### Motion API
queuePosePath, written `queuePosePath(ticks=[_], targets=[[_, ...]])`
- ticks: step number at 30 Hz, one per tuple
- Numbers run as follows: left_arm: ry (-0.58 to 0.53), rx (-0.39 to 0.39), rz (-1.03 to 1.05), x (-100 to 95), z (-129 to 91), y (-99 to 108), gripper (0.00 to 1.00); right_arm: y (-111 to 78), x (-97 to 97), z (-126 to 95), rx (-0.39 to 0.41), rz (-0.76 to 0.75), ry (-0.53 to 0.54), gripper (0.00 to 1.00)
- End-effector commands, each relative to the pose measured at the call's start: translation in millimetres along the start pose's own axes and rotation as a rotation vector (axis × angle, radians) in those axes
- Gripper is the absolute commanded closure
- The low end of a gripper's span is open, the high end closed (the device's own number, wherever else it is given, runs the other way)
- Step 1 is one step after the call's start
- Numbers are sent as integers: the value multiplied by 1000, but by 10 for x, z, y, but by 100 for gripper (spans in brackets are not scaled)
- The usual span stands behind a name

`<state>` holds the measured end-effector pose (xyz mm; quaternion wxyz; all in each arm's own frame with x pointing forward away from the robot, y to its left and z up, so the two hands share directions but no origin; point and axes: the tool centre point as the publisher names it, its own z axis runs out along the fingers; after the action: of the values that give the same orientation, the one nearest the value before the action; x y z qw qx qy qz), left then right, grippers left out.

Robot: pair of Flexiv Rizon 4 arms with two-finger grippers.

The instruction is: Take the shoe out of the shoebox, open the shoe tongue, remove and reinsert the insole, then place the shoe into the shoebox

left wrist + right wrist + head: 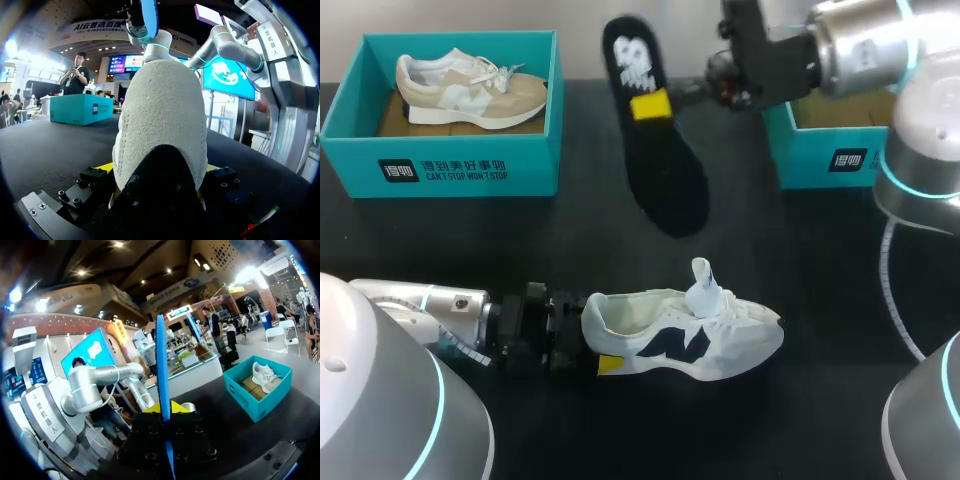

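A white shoe (pixel 692 335) with a dark side logo lies on its sole on the black table, toe to the right and tongue pulled up. My left gripper (pixel 592 347) holds its heel from the left. In the left wrist view the heel (pixel 162 125) fills the gap between the yellow tips, and my left gripper (pixel 157 170) is shut on it. The black insole (pixel 652 125) hangs in the air above the table's middle, with my right gripper (pixel 665 100) shut on it. Its blue edge (pixel 161 365) stands upright in my right gripper (pixel 164 410).
A teal shoebox (pixel 440 165) at the back left holds a beige shoe (pixel 470 88). Another teal shoebox (pixel 820 155) stands at the back right, partly hidden behind my right arm; only part of its inside can be seen.
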<state>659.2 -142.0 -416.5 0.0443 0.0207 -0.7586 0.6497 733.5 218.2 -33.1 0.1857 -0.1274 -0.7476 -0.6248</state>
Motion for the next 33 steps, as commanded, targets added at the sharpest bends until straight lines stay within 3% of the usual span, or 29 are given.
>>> queuePosePath(ticks=[1,15,20,24,33], targets=[[-2,0,0,-5,-2,30,100,-124,138,-254,-39,-1,-38,100],[-2,0,0,-5,-2,30,100,-124,138,-254,-39,-1,-38,100],[-2,0,0,-5,-2,30,100,-66,195,-550,-92,102,-108,100],[-2,0,0,-5,-2,30,100,-36,347,-728,-114,72,-135,100],[-2,0,0,-5,-2,30,100,-300,559,-867,-82,43,-121,100]])
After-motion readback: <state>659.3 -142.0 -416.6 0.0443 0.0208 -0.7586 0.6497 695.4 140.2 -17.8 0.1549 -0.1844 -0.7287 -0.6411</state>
